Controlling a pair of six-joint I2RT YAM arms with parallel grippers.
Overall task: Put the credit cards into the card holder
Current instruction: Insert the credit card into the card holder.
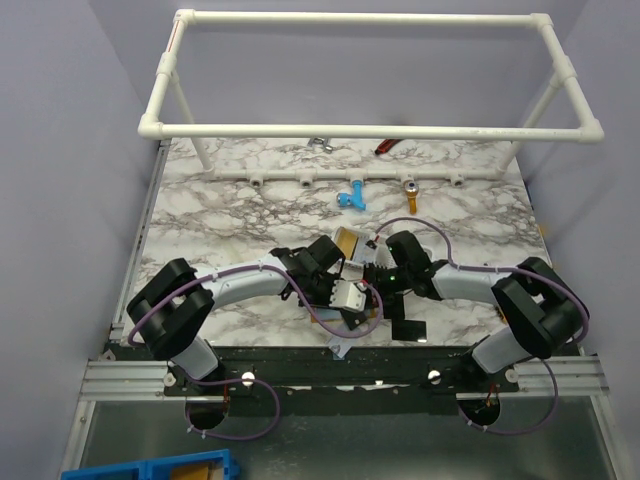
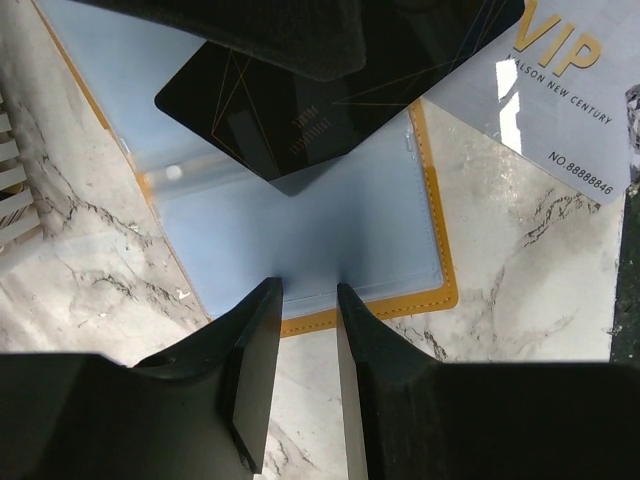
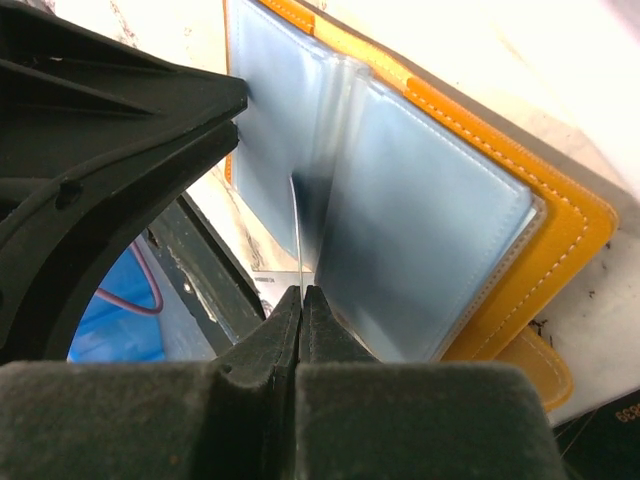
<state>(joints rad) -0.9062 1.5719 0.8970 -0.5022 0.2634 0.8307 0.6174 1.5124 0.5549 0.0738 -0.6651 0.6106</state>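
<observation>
The card holder lies open on the marble, orange-rimmed with clear bluish sleeves; it also shows in the right wrist view. My right gripper is shut on a black card. In its own view the card is edge-on, a thin pale line. The card's corner points down at the sleeve by the fold. My left gripper is narrowly open and empty, its tips at the holder's near edge. A silvery-white VIP card lies beside the holder. A yellowish-gold card and another black card lie nearby.
The white mesh basket's edge is behind the holder. A white pipe frame spans the back. A blue object, an orange tool and a red tool lie behind. The table's front rail is close.
</observation>
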